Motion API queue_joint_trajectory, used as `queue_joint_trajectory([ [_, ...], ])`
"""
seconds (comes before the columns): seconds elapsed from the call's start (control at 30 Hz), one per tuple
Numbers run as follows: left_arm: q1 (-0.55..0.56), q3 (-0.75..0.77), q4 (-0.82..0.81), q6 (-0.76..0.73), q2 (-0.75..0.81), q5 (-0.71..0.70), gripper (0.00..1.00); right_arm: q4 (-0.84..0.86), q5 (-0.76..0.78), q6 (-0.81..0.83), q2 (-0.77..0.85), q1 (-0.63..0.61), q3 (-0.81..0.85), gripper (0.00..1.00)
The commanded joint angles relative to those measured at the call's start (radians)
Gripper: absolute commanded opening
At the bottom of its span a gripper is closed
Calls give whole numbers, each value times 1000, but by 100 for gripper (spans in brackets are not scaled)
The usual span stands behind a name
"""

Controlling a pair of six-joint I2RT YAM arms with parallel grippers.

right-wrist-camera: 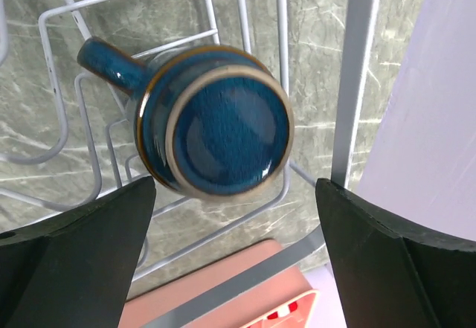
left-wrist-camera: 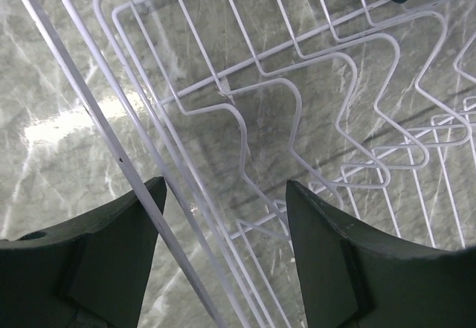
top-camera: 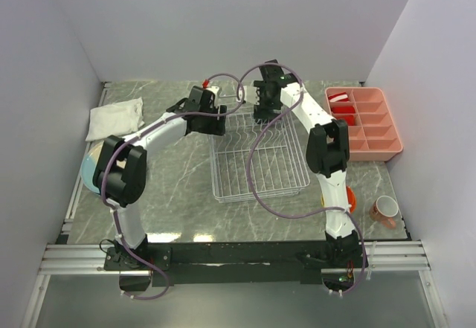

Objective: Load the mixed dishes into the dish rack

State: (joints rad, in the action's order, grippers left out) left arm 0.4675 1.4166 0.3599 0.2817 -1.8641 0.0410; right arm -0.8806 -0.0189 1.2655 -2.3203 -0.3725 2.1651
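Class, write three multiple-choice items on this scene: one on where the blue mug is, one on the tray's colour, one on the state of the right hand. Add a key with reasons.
1. Where is the mug?
A in the tray
B in the rack
C on a plate

2. What colour is the tray?
A pink
B green
C black

3. The right hand is:
A shut on the mug
B open around the mug
C shut on a plate

Key:
1 B, the mug rests on the rack's wires.
2 A, the tray beside the rack is pink.
3 B, its fingers stand apart on either side of the mug, clear of it.
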Motion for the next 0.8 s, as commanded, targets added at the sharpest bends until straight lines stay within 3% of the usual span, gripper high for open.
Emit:
queue_joint_trajectory([
  [0.0,8,87,-39,-33,13,-3,72,19,-84,-75,85,-14,-8,100],
  [0.43,7,189,-52,-58,25,20,73,-78,-102,-221,288,7,-140,100],
  [0.63,8,211,-73,-65,-4,25,73,-31,-131,-346,472,21,-286,100],
  [0.77,8,238,-81,-58,16,0,73,-89,-159,-529,597,59,-335,99],
])
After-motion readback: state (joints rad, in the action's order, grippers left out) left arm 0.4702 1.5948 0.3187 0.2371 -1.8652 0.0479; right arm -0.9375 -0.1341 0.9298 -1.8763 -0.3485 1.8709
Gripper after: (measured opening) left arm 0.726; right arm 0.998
